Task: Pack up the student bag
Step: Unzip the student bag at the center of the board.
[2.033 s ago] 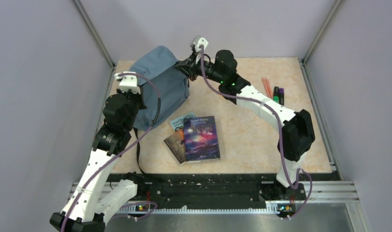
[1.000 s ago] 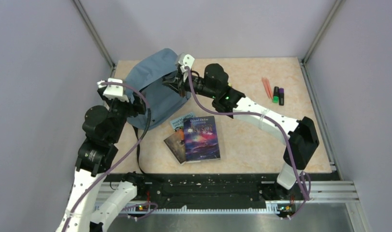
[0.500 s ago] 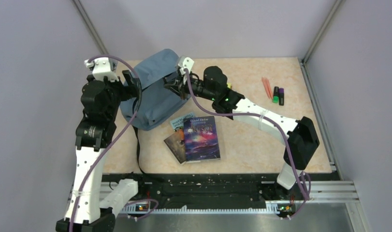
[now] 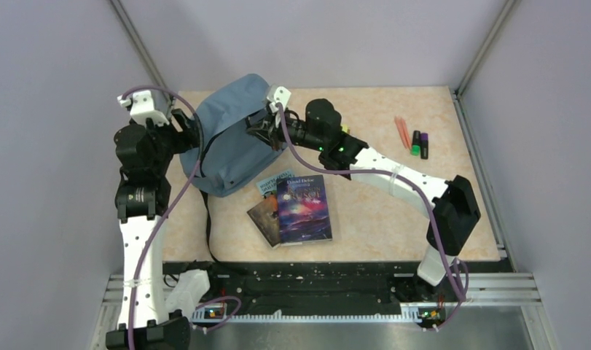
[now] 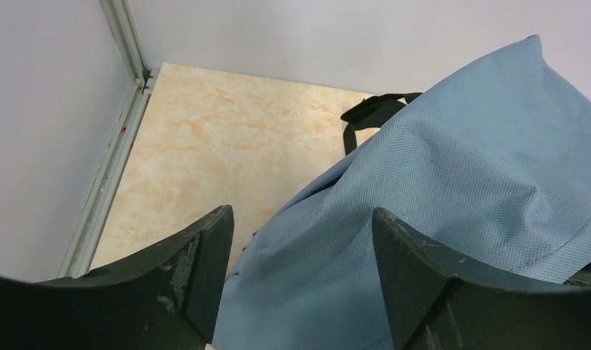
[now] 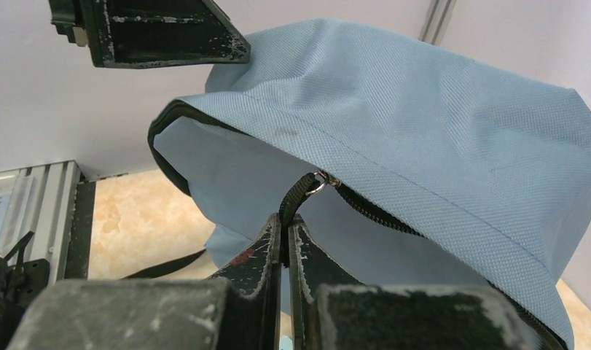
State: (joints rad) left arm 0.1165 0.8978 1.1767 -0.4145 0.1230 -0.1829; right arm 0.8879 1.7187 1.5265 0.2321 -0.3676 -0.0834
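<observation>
The student bag (image 4: pixel 230 142), a soft dusty-blue backpack, lies at the back left of the table with its mouth pulled open. My right gripper (image 4: pixel 258 125) is at the bag's right side, shut on the black zipper pull strap (image 6: pixel 298 195), which runs taut up to the zipper. My left gripper (image 4: pixel 192 128) hovers at the bag's left edge, open. In the left wrist view its fingers (image 5: pixel 205 255) stand wide apart, with bag fabric (image 5: pixel 460 182) below and beyond them, not gripped. One left finger (image 6: pixel 168 36) shows above the bag's open rim (image 6: pixel 205 109) in the right wrist view.
A dark purple book (image 4: pixel 304 208) lies on two other books (image 4: pixel 265 217) near the table's middle, just in front of the bag. Highlighters (image 4: pixel 420 144) and orange pencils (image 4: pixel 401 131) lie at the back right. A black strap (image 4: pixel 207 230) trails toward the near edge. Walls enclose the table.
My left arm has risen and swung back and left, bringing its gripper to the bag's left edge. The right gripper has pulled the zipper strap toward the near edge and still moves slowly.
</observation>
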